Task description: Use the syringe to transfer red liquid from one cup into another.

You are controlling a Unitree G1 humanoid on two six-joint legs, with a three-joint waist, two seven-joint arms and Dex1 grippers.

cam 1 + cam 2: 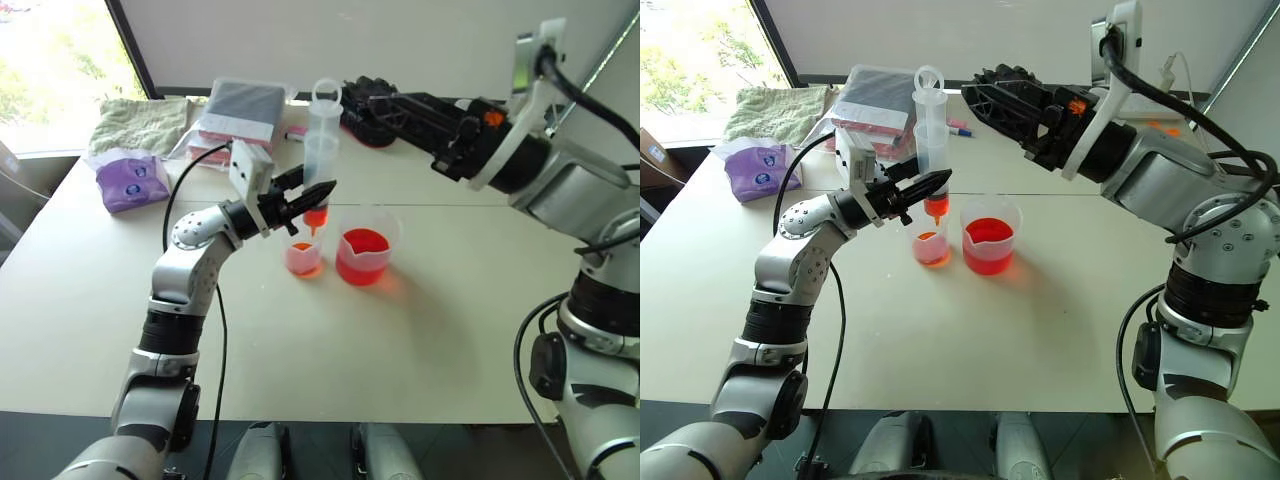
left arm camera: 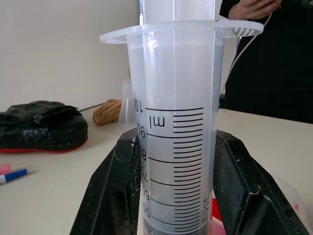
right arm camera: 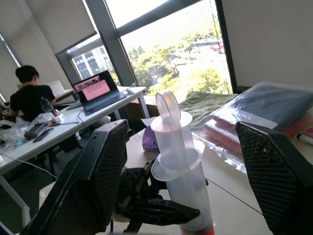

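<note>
A: Over the white table [image 1: 420,340], our left gripper [image 1: 310,200] is clamped on the lower barrel of the long clear plastic syringe with the white plunger [image 1: 321,150]. It stands upright, orange tip just above the small spouted clear plastic cup [image 1: 304,256].

B: Agreed. The wider clear plastic beaker, also with a pour spout [image 1: 366,246], sits just beside that cup and holds the translucent red liquid [image 1: 362,243]. A little red shows in the small cup too.

A: Our right gripper [image 3: 181,161] hangs near the plunger top, jaws wide apart, holding nothing.

B: We judge the barrel light, stiff and slick. A grip low on it can let it tilt, so we press squarely on the plunger's ring.

A: Both cups look light and easily tipped.
</note>
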